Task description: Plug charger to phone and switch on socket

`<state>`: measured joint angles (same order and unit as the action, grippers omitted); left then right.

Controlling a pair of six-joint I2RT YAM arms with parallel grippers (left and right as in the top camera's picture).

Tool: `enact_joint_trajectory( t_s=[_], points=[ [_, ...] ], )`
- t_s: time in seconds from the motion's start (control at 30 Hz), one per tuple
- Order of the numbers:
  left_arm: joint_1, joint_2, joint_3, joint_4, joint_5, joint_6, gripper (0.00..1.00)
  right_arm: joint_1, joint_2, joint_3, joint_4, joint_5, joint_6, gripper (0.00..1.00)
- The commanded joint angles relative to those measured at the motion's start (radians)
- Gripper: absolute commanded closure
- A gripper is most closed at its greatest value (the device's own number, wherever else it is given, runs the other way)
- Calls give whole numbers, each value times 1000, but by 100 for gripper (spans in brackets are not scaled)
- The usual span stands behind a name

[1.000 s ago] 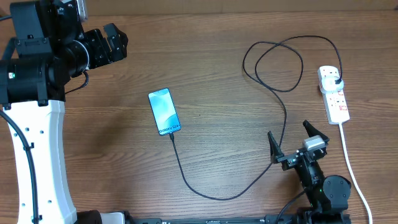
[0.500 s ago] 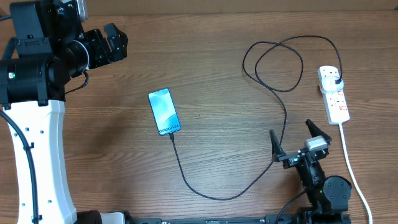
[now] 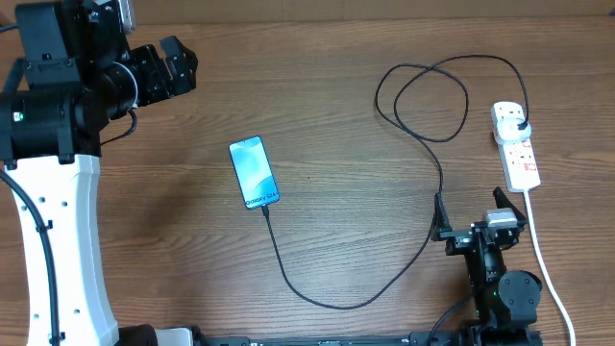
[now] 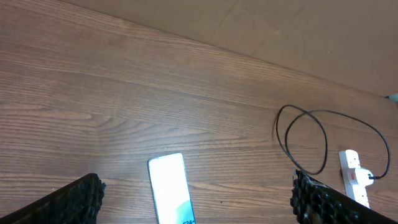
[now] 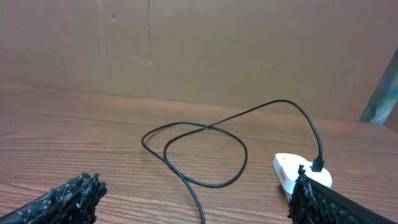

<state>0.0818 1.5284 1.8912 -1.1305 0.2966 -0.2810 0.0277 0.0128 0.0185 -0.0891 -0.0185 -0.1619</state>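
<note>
Charger (image 3: 336, 306), a long thin black cable, is lying looped on the wooden bench (image 3: 336, 106), tip at the slim cyan-screened phone (image 3: 254, 173); both arms' jaws are gaping empty; reaching right for the white oblong socket (image 3: 516, 149) is risking snagging the cable.

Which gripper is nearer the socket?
Right. The right gripper hangs just short of the socket; the left gripper is far off across the table, beyond the phone.

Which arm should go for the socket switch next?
Right. The right gripper, open, sits close beside the socket, which shows in its wrist view. The left gripper is at the far corner, beyond the phone.
</note>
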Motion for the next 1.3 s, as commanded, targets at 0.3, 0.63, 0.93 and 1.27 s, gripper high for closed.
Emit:
enact_joint_trajectory(
  t_s=[0.3, 0.63, 0.93, 1.27],
  points=[
    [2, 5, 0, 1, 10, 11, 0, 5, -10, -11, 6, 18, -4, 0],
    [2, 5, 0, 1, 10, 11, 0, 5, -10, -11, 6, 18, -4, 0],
    [2, 5, 0, 1, 10, 11, 0, 5, -10, -11, 6, 18, -3, 0],
    [-27, -58, -16, 2, 8, 11, 0, 5, -10, -11, 6, 18, -4, 0]
  ],
)
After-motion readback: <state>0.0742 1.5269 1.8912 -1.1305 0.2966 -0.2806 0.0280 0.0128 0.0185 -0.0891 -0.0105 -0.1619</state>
